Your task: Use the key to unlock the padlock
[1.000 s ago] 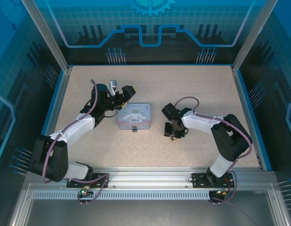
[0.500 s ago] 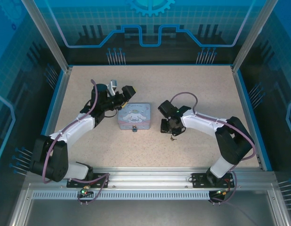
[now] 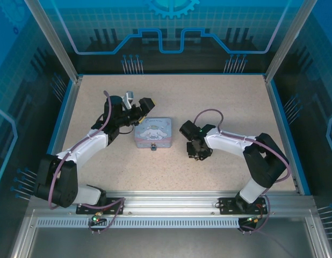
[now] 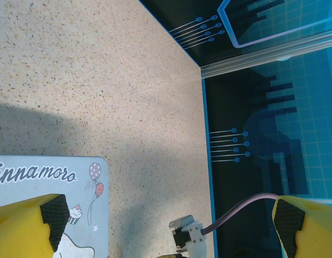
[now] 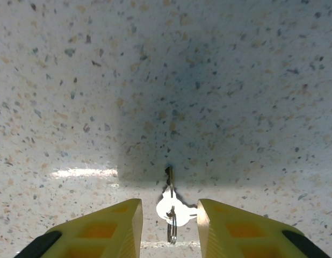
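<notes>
Fingers [image 4: 26, 231] of the left gripper [image 4: 170, 215] are standing wide apart and gripping nothing, one yellow finger with its black pad hanging over the far left corner of the pastel rectangular tin with a white cartoon figure [image 3: 153, 132]. That finger is not touching the lid. The tin is lying flat on the speckled beige table [image 3: 219, 102], a little left of its middle. The tiny dark padlock [image 3: 153, 147] is sitting against the middle of the tin's near side, facing the table's near edge; its shackle is too small to make out. Just right of the tin, the right gripper [image 3: 195, 152] is pointing down at the tabletop. In the right wrist view its two yellow fingers [image 5: 101, 228] are standing partly open, one on either side of the tiny thin grey metal key [image 5: 169, 200]. The key is lying flat on the table with its small ring toward the gripper and its blade pointing away. The fingers are not pressing on it.
</notes>
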You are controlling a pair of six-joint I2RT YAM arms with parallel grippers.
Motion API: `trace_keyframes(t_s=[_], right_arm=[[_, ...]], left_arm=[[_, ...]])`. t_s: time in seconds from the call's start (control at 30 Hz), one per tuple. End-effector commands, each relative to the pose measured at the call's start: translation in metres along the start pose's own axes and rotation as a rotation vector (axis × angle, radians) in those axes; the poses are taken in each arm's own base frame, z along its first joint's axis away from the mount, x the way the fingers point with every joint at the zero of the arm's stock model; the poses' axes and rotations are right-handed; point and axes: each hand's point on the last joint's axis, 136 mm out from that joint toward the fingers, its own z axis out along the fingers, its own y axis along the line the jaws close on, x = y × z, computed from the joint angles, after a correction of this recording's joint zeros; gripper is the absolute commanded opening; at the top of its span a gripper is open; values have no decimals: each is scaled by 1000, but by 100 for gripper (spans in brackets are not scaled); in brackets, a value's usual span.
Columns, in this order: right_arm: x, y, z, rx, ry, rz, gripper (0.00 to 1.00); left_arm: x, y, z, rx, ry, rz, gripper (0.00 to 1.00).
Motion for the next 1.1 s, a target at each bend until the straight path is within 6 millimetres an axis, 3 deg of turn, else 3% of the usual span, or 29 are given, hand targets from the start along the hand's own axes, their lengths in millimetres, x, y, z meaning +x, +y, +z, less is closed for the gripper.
trace_keyframes(t_s=[0.0,0.67,1.07], right_arm=[[7,-5,3,57,16,-38,31],[15,-5,16,90,39,-59,24],[21,-5,15,87,37,-70,4]], left_arm=[[1,-4,0,14,0,3,99],[0,-4,2,14,-3,0,99],[-1,-5,3,18,-2,-3,99]])
